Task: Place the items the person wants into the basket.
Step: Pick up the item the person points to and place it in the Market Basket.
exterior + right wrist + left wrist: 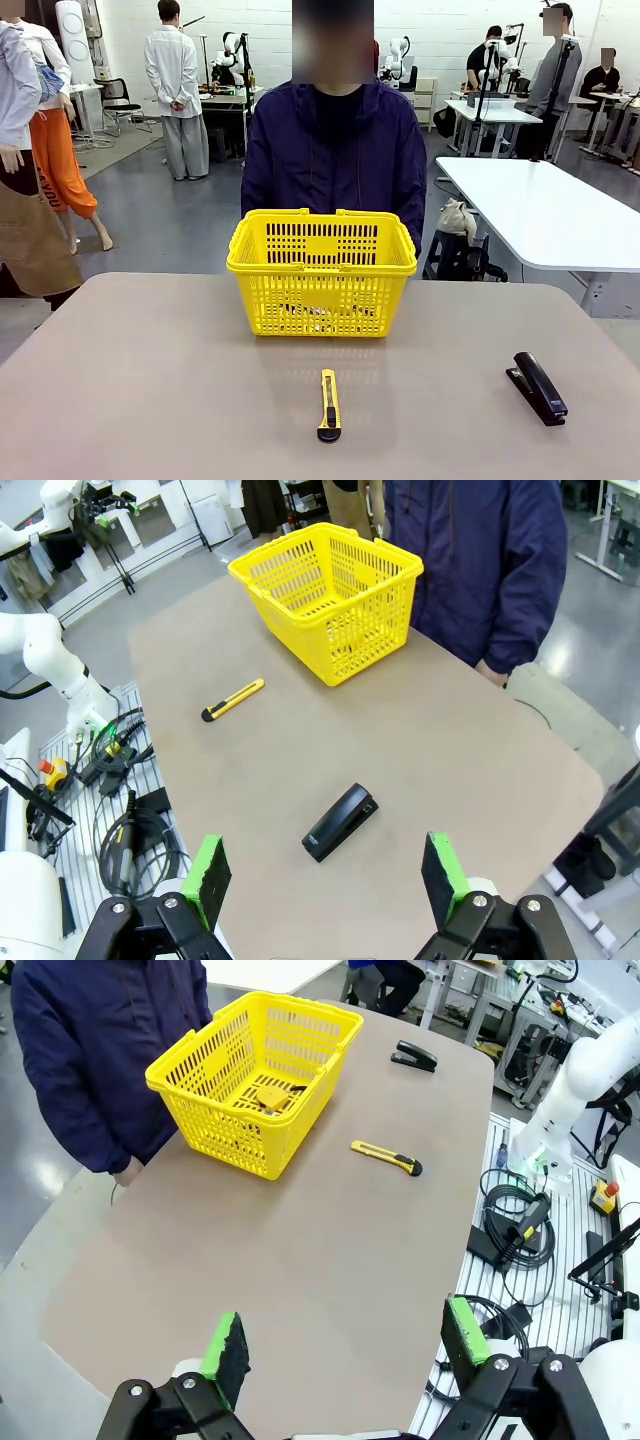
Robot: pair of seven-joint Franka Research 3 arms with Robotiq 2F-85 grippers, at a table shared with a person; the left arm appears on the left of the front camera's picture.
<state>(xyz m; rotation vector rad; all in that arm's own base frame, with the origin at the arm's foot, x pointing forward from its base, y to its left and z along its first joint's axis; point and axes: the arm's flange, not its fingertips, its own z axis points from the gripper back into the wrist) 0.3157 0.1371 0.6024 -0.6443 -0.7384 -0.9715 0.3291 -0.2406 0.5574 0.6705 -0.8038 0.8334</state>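
Observation:
The yellow lattice basket (320, 268) stands at the far middle of the table, right in front of the person (335, 150) in the dark jacket. On the basket (255, 1070) floor lies a small yellow tape measure (270, 1095), one of the items. My left gripper (347, 1345) hovers open high above the near table edge, far from the basket, with nothing between its fingers. My right gripper (325, 872) is open too, holding nothing, above the table's other near side, with the basket (330, 590) well beyond it.
A yellow-and-black utility knife (329, 405) lies on the table in front of the basket, and a black stapler (538, 387) lies to the right. The person's hands (492, 670) hang at the far table edge. Cables and arm bases (520, 1230) sit beside the table.

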